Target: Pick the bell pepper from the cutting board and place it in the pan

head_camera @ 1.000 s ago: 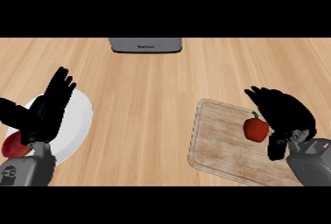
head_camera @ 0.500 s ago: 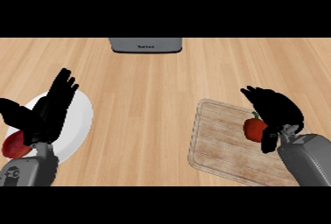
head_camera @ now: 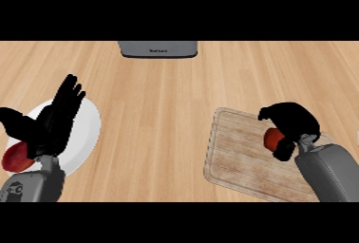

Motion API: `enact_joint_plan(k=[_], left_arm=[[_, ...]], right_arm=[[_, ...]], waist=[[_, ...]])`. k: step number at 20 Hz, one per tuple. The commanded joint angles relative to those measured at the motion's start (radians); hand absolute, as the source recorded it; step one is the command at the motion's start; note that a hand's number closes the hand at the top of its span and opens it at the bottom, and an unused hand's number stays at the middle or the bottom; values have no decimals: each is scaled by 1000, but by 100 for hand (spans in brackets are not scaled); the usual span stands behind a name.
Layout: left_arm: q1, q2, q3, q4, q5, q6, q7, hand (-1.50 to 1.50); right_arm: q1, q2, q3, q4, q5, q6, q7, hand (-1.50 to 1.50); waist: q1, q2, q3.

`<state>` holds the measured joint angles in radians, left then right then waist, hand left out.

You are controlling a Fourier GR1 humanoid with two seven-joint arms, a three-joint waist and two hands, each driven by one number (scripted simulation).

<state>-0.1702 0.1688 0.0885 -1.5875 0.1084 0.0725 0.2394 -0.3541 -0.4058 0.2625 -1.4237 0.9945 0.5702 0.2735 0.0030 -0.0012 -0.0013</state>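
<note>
At the far left, a smooth red rounded object (head_camera: 17,159) lies at the lower left edge of a white plate (head_camera: 85,128), partly cut off by the dark hand in front of it. The plate is glossy, plain and round, and sits flat on the counter (head_camera: 168,104), whose top is pale wood with long grain lines running up and down the view. The robot's left hand (head_camera: 51,124) shows over the plate, black and matte, its fingers straight and pointing up and slightly right, the thumb spread out to the left; it is released and holds nothing. Its grey forearm comes up from the lower left edge.

At the top middle, a dark grey rectangular object (head_camera: 157,48) with rounded corners and a small dark marking lies at the counter's far edge, partly cut off.

To the right lies the cutting board (head_camera: 238,159), a light, worn-looking wooden slab with rounded corners, a shallow groove near its rim and fine streaks across its face; it sits slightly turned on the counter. The bell pepper (head_camera: 273,138) is on the board's upper right part, red and smooth, only partly visible. The right hand (head_camera: 291,122) arches over it from above and from the right, fingers curled down round the pepper and the thumb below it, grasping it. Whether the pepper is lifted off the board cannot be told.
</note>
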Motion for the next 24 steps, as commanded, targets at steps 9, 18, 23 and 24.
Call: enact_joint_plan(k=[9, 18, 23, 24], left_arm=[[13, -17, -11, -82, -9, -5, 72, 0], [39, -9, 5, -45, 0, -27, 2, 0], [-10, -7, 5, -16, -1, -24, 22, 0], [-1, -12, -7, -19, -16, -27, -14, 0]], right_arm=[[-27, 107, -37, 147, 89, -131, -116, 150], [-154, 165, -571, 304, 9, -318, 537, 150], [-314, 108, -478, 326, 247, -451, 748, 150], [-365, 82, -456, 337, 284, -423, 777, 150]], waist=[[1, 1, 1], [15, 13, 1], [28, 9, 0], [32, 9, -1]])
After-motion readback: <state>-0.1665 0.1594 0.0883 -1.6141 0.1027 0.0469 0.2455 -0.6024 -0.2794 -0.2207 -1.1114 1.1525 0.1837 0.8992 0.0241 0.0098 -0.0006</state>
